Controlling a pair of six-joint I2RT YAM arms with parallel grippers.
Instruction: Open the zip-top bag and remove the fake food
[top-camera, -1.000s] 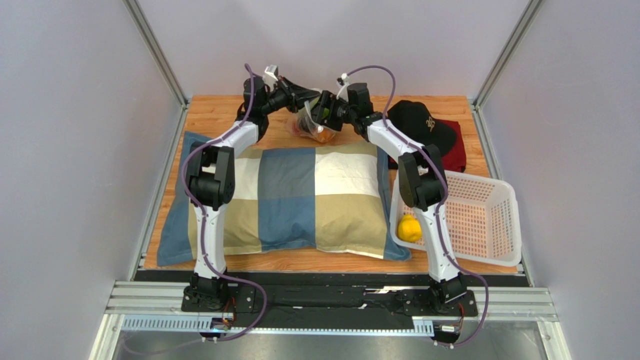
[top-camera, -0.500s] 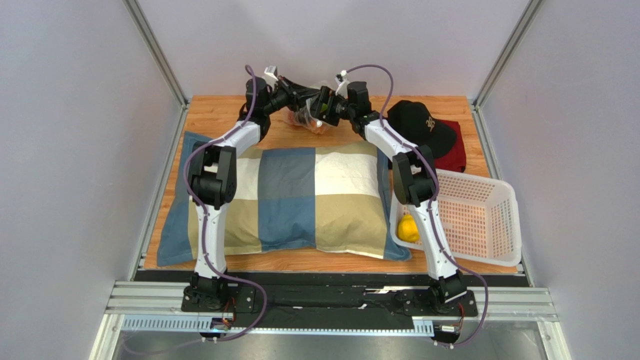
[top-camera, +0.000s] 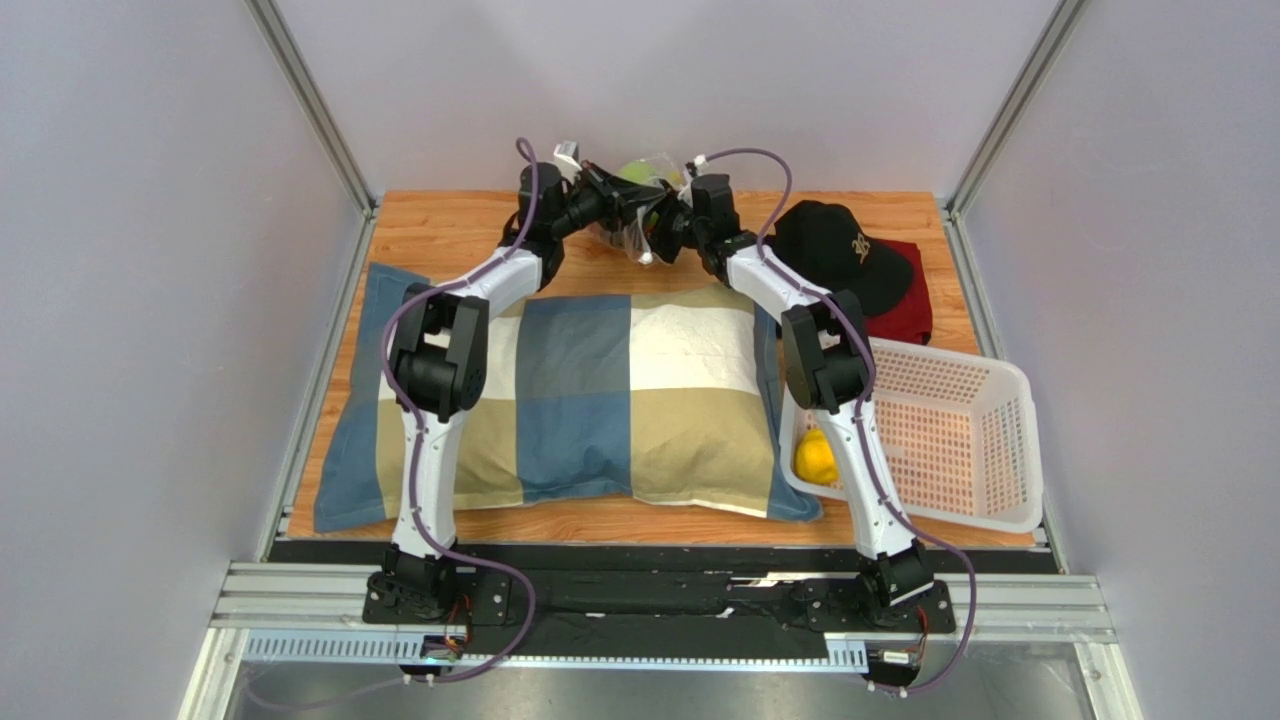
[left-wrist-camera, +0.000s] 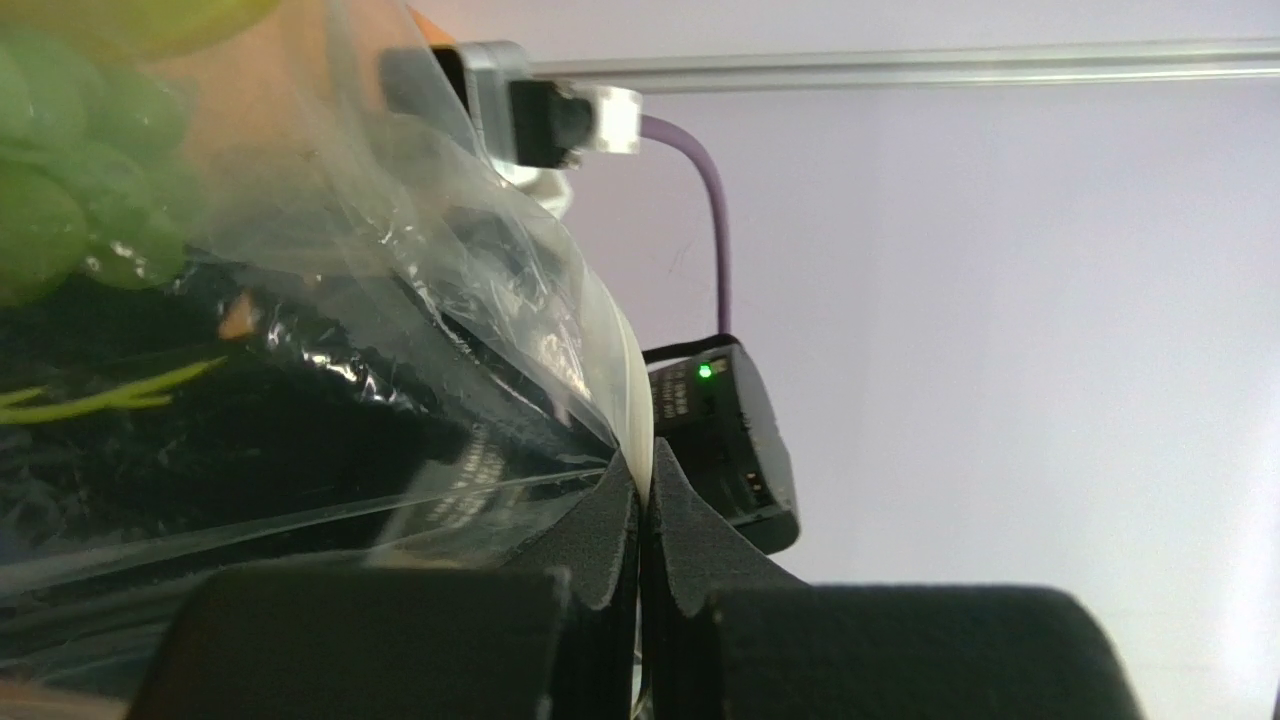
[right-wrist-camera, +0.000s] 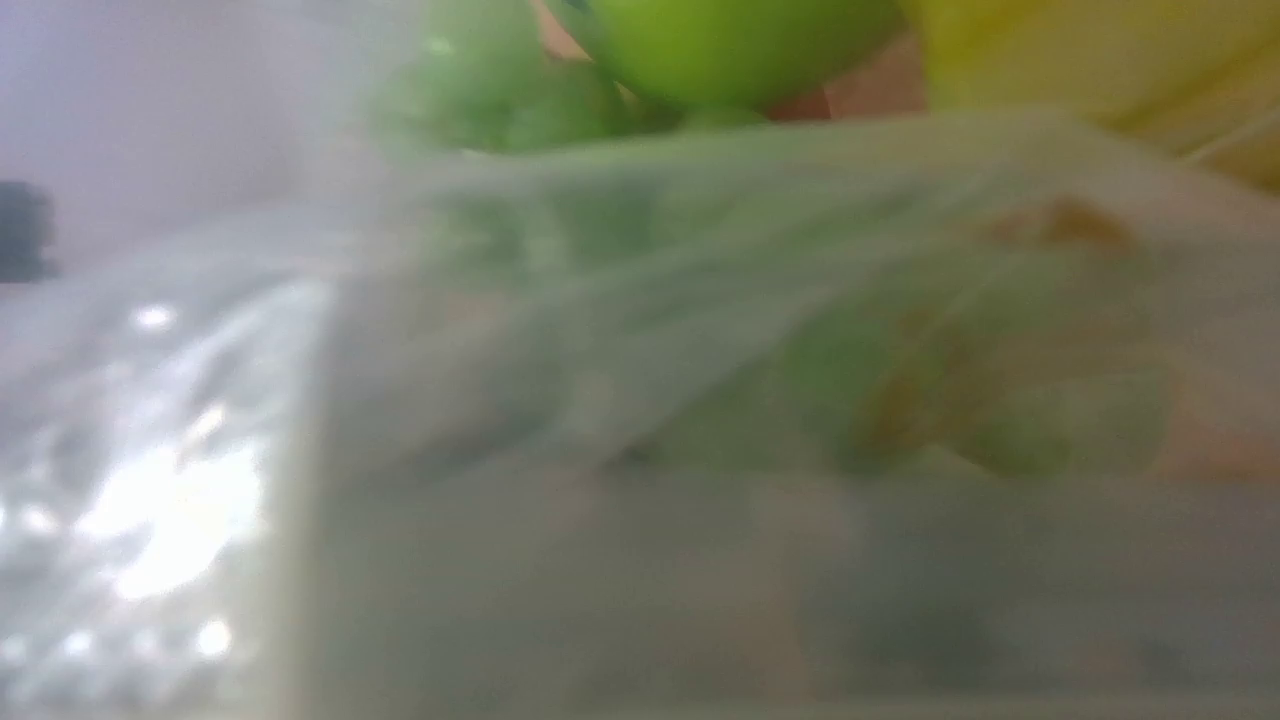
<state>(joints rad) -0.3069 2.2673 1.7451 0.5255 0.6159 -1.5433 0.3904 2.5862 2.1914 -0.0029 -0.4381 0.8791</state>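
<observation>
The zip-top bag (top-camera: 643, 186) hangs in the air above the table's far edge, between my two grippers. My left gripper (top-camera: 613, 197) is shut on a fold of the bag's clear film (left-wrist-camera: 451, 315), pinched flat between the black pads (left-wrist-camera: 601, 525). Fake food shows through the bag: green grapes (left-wrist-camera: 60, 195), a green fruit (right-wrist-camera: 721, 38) and a yellow piece (right-wrist-camera: 1112, 53). My right gripper (top-camera: 663, 225) sits against the bag's other side. In the right wrist view the blurred film (right-wrist-camera: 601, 450) hides its fingers. A yellow lemon (top-camera: 816, 458) lies in the white basket (top-camera: 984, 450).
A checked pillow (top-camera: 601, 390) covers the middle of the wooden table (top-camera: 436, 225). A black cap (top-camera: 842, 248) rests on a folded red cloth (top-camera: 909, 312) at the back right, just behind the basket. Grey walls close in on three sides.
Both grippers have moved slightly down and carried the bag to the right. The left wrist has shifted right, closer to the right one.
</observation>
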